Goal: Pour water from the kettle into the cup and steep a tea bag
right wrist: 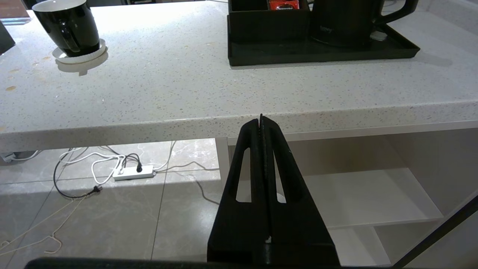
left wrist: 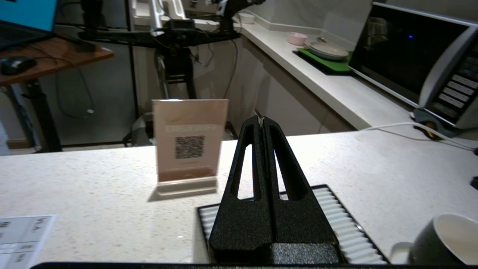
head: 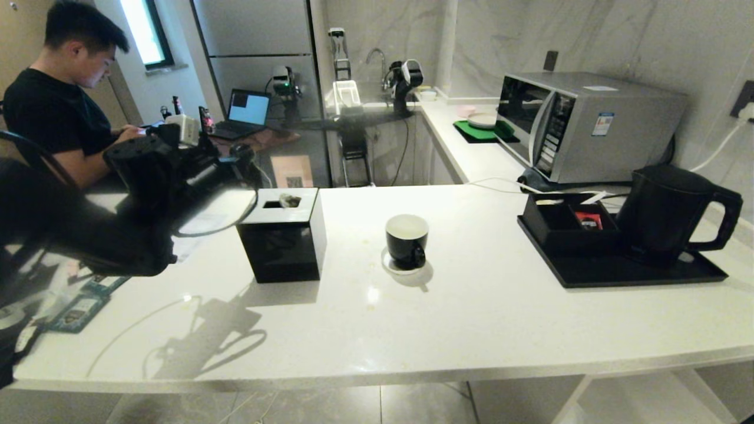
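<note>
Kettle (head: 665, 209) not lifted yet, cup (head: 407, 237) looks dry, tea bag spotted in the black box, left gripper (left wrist: 262, 120) and right gripper (right wrist: 261, 120) both clenched empty.

Left pincer (left wrist: 262, 120) raised, closed; right pincer (right wrist: 261, 120) closed.

We see a QR code on the pink standing card (left wrist: 189, 145), its text lines we cannot read, small unreadable brand word on the kettle (right wrist: 345, 20)

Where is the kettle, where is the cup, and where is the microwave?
kettle (head: 662, 212), head view, on its black body.
cup (head: 406, 241), head view, on its black outer side.
microwave (head: 612, 126), head view, on its grey side panel.
</note>
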Available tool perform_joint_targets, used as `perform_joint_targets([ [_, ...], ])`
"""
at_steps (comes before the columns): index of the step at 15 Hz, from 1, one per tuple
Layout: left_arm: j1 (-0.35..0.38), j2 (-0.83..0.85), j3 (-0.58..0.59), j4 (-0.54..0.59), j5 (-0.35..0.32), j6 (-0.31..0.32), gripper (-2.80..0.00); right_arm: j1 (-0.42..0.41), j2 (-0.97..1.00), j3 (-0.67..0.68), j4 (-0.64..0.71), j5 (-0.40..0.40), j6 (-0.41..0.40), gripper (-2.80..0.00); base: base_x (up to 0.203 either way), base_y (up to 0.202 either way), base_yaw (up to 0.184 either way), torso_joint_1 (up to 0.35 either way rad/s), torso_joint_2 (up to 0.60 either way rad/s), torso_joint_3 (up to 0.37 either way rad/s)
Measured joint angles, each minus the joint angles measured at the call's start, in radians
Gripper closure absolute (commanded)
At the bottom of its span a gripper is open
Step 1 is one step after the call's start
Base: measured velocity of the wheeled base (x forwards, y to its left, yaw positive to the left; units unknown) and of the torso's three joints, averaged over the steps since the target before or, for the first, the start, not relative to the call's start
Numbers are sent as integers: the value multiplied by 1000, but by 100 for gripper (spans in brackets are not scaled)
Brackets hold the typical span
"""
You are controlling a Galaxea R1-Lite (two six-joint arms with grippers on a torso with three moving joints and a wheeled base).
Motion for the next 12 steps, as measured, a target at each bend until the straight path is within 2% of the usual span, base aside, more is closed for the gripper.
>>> perform_joint_targets([
  [4, 38, -4, -3, 1, -1, 0, 0, 0, 0, 0, 0, 0, 0, 0, 0, 0, 0, 0, 0, 0],
  [12, 57, -6, 2, -1, -2, 0, 0, 0, 0, 0, 0, 0, 0, 0, 0, 0, 0, 0, 0, 0],
])
